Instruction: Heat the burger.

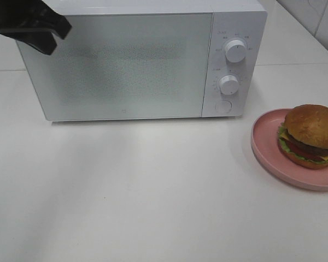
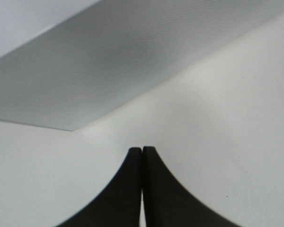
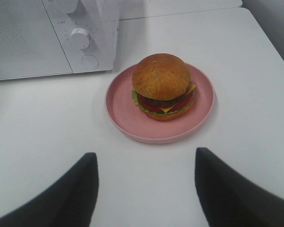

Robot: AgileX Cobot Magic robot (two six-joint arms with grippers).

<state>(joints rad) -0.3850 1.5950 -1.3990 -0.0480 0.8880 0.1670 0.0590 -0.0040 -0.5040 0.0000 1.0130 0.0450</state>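
Note:
The burger point(image 1: 311, 135) point(image 3: 163, 86), with a golden-brown bun, dark patty, lettuce, tomato and cheese, sits on a pink plate point(image 1: 262, 146) point(image 3: 119, 103) at the table's right edge. My right gripper point(image 3: 146, 156) is open with nothing between its fingers, a short way back from the plate and facing the burger; it is out of the exterior high view. My left gripper point(image 1: 53, 28) point(image 2: 142, 151) is shut on nothing, up by the top left corner of the microwave point(image 1: 126, 65), whose door is closed.
The microwave point(image 3: 47, 38) stands at the back of the white table point(image 1: 142, 191), with two knobs point(image 1: 235, 51) and a round button point(image 1: 223, 107) on its right panel. A tiled wall rises at the far right.

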